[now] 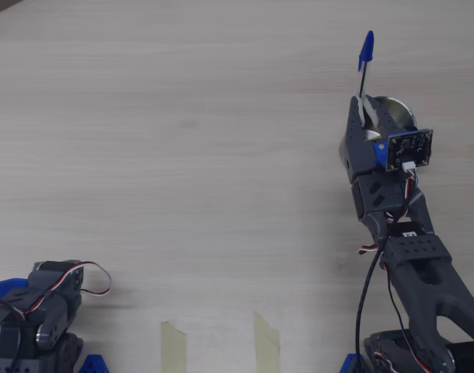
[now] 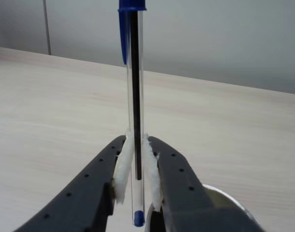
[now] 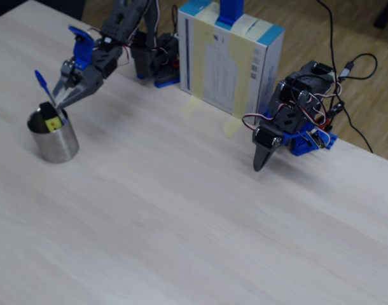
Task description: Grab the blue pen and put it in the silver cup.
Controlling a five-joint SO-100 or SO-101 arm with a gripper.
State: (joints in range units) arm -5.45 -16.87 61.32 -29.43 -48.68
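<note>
We count one blue pen, one silver cup, two arms, one box, two tape strips.

In the fixed view, left to right: the cup sits directly under the gripper, with a yellow bit showing inside it; then the working arm; the box behind it; a second arm well off to the right, folded down on the table.

The gripper is pinching the pen. In the wrist view its white-padded fingers press the clear barrel from both sides, low on the pen, with the blue plug end just below the pads and the cap standing far above them, cut off by the top edge.

In the overhead view the gripper covers most of the cup; only a crescent of rim shows beyond it. We cannot tell whether the pen's lower end has passed the rim. The second arm is cut off at the bottom left corner.
</note>
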